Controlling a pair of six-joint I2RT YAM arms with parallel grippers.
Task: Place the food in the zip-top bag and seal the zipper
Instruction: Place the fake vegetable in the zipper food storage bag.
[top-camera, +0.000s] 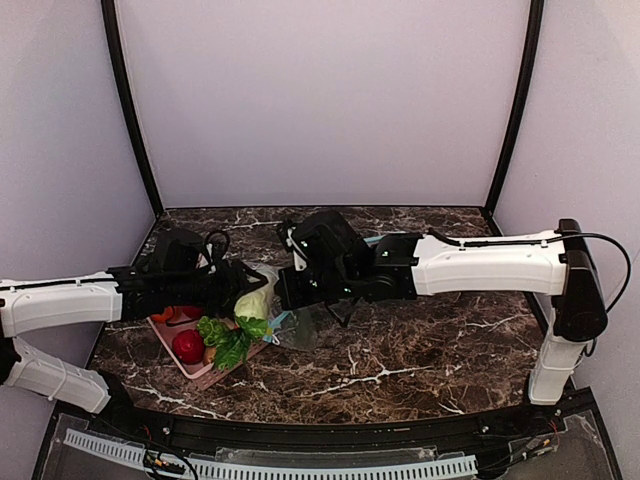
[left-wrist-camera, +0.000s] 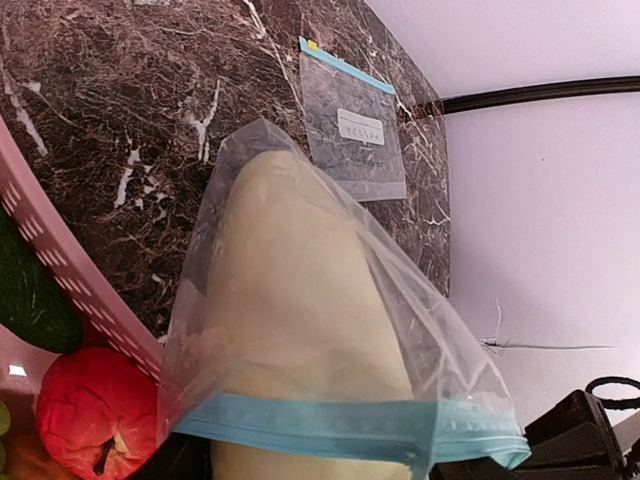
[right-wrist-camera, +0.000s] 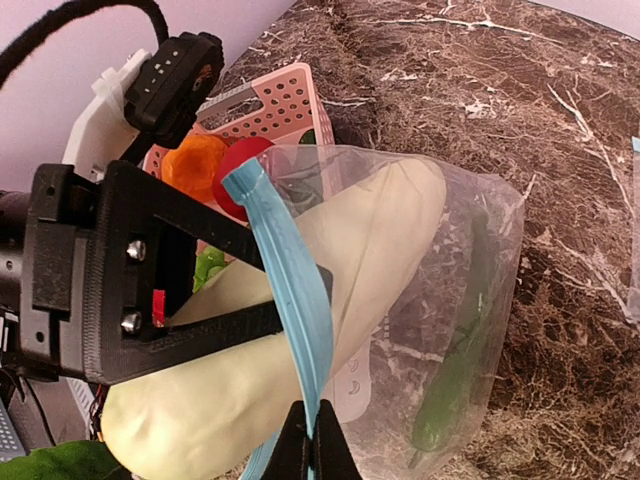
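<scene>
The long pale cabbage piece (right-wrist-camera: 370, 230) lies partway inside the clear zip-top bag (right-wrist-camera: 480, 250), its near end still outside the mouth. My left gripper (right-wrist-camera: 300, 295) is shut on the cabbage piece (left-wrist-camera: 290, 300), its black fingers (right-wrist-camera: 200, 232) on either side. My right gripper (right-wrist-camera: 315, 445) is shut on the teal zipper (right-wrist-camera: 290, 280) and holds the mouth up. A green piece (right-wrist-camera: 455, 370) lies in the bag. In the top view the two grippers, left (top-camera: 243, 285) and right (top-camera: 285, 293), meet over the bag (top-camera: 300, 328). Lettuce (top-camera: 233, 340) and the red piece (top-camera: 187, 346) sit in the pink basket.
The pink basket (top-camera: 205, 370) stands at the front left, just left of the bag; it also holds an orange piece (right-wrist-camera: 195, 160). A second, flat zip-top bag (left-wrist-camera: 352, 125) lies farther back on the marble table (top-camera: 420, 350). Walls close in three sides.
</scene>
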